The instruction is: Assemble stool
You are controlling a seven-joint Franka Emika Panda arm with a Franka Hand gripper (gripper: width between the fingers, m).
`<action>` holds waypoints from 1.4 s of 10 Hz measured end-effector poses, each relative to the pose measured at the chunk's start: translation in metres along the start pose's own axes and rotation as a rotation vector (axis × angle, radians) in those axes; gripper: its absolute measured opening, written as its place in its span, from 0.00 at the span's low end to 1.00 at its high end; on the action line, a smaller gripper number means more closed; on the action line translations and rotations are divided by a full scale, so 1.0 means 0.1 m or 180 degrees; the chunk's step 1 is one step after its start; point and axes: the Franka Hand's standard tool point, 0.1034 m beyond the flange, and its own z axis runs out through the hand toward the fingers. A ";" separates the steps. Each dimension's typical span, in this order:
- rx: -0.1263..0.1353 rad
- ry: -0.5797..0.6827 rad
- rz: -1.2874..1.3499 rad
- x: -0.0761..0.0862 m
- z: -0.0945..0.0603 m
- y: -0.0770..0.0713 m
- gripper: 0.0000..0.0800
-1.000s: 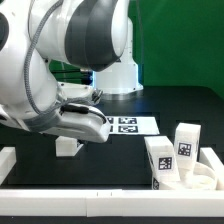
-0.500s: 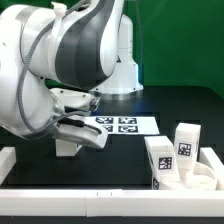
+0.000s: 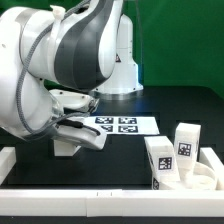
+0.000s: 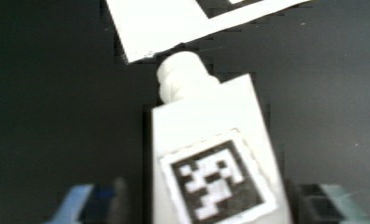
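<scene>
White rails edge the scene: the near border rail [image 3: 100, 190] runs along the bottom of the exterior view. Behind it at about four o'clock, the round seat [image 3: 196, 177] rests with two upright legs [image 3: 160, 157] fixed in it, each bearing a black-and-white square tag; no readable writing.

Matte black tabletop [image 3: 130, 155] spreads beyond. At nine o'clock the arm stoops low, its gripper [image 3: 68, 146] down around a third leg [image 4: 208, 140] lying flat; the wrist view shows the fingers [image 4: 89, 203] parted, flanking the block without touching, peg end toward the marker board [image 3: 124, 125]. At twelve o'clock stands a green backdrop [image 3: 170, 45].
</scene>
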 end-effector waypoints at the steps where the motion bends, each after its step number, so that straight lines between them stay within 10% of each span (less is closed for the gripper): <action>1: 0.0000 0.0069 -0.0014 0.00 -0.06 -0.02 0.40; 5: 0.0053 0.1051 -0.0330 -0.37 -1.08 -0.39 0.40; 9: 0.0073 0.1890 -0.0376 -0.34 -1.16 -0.45 0.40; 12: 0.0402 0.2835 -0.0289 -0.80 -1.81 -1.21 0.40; 14: 0.0444 0.3242 -0.0325 -0.82 -1.76 -1.27 0.40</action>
